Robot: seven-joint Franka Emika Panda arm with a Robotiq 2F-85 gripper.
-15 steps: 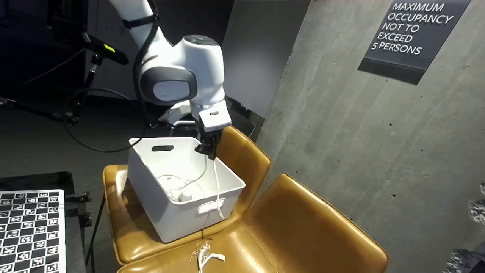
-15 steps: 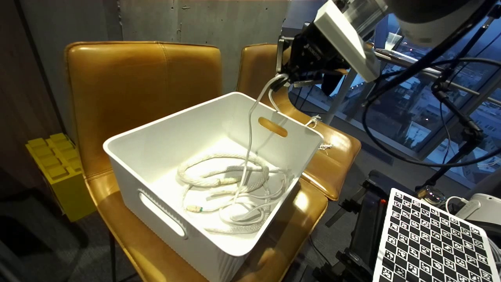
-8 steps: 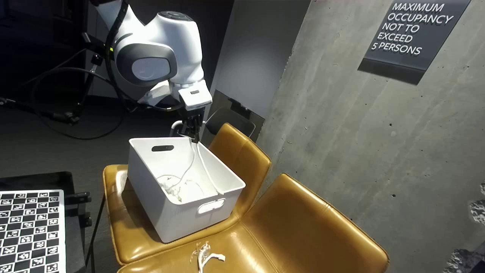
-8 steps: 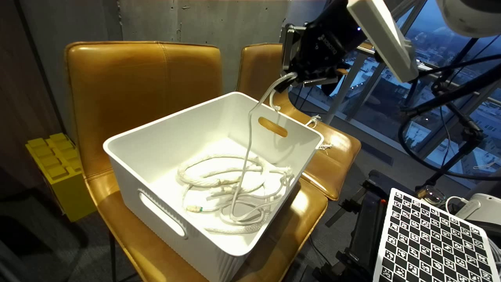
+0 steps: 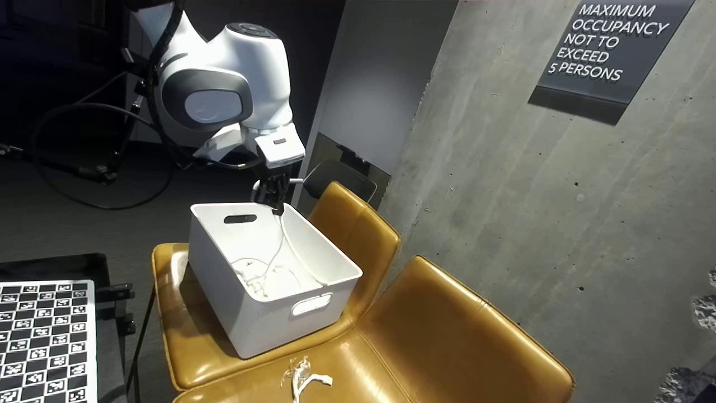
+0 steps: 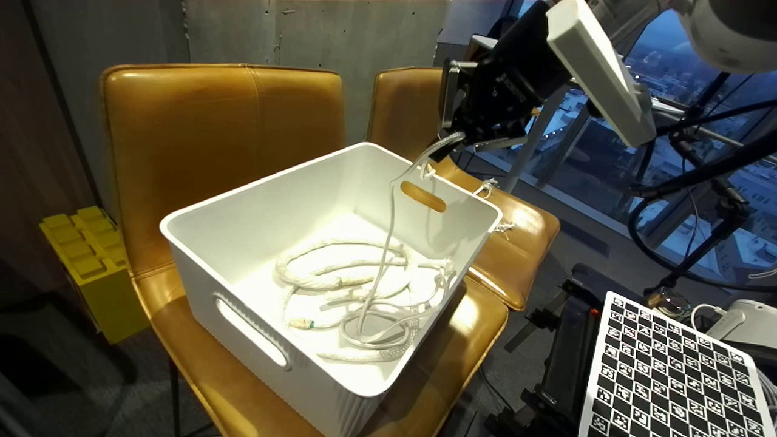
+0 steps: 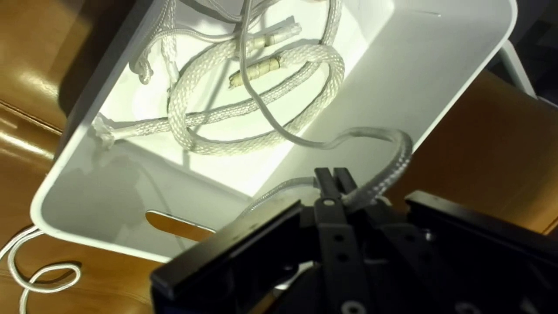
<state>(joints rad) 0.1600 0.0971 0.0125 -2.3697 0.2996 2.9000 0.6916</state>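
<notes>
Your tool is drawn almost fully together, pinching a thin white rope above the white bin, near its rim. From your grip, one strand of that rope runs down into the bin, and another hangs close to the bin's wall. On the bin's floor lies a coil of thicker white rope. Under the bin is a tan chair; on the second chair, just beside the bin, you have loose rope ends. Farther from the bin are a yellow block and a checkered board, and, well apart from it, a wall sign.
</notes>
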